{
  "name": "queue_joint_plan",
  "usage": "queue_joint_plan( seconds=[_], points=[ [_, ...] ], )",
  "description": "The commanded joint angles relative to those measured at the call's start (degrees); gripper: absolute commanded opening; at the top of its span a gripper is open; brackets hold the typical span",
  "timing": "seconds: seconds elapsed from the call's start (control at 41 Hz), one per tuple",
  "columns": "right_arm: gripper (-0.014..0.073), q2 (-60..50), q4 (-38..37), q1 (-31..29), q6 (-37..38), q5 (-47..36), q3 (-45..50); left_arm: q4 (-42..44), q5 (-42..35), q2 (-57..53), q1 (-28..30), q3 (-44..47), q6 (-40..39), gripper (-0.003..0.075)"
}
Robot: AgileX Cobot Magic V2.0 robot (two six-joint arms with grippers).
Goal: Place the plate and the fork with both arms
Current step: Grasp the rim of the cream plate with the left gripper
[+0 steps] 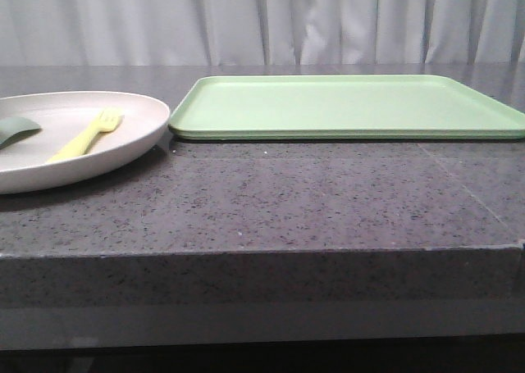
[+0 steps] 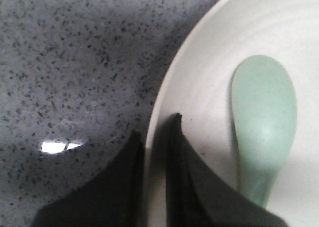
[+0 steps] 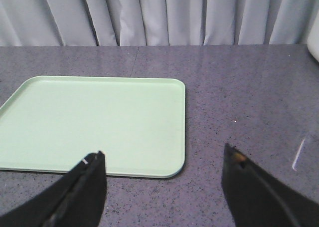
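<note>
The cream-pink plate (image 1: 131,111) sits at the left of the dark stone table, partly cut off by the front view's edge. The pale-yellow fork (image 1: 86,134) lies in it, tines toward the back. In the left wrist view my left gripper (image 2: 157,127) straddles the plate's rim (image 2: 172,87), one black finger outside over the table and one inside the plate, closed tight on the rim. My right gripper (image 3: 164,151) is open and empty, above the table near a corner of the green tray. Neither gripper shows in the front view.
A flat light-green tray (image 1: 344,102) lies at the back right, also in the right wrist view (image 3: 94,122). A pale teal-green spoon piece (image 2: 264,127) lies in the plate beside the fork (image 1: 16,129). Grey curtains hang behind the table.
</note>
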Motion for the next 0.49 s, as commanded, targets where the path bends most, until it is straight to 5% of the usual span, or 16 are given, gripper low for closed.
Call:
queue_joint_plan(
  seconds=[0.0,0.268,0.463],
  points=[
    [0.0520,0.45,0.07,-0.39,-0.43,-4.02,-1.99,-0.73,-0.43,-2.16,0.56,-1.25,0.38,-0.0018],
    [0.0520,0.45,0.07,-0.39,-0.43,-4.02,-1.99,-6.16,0.27,-4.14,5.46,-2.00,2.83,-0.0018],
    [0.0520,0.45,0.07,-0.39,-0.43,-4.02,-1.99,-22.18,3.99,-4.45,10.96,-4.43,12.95,-0.0018]
  ],
)
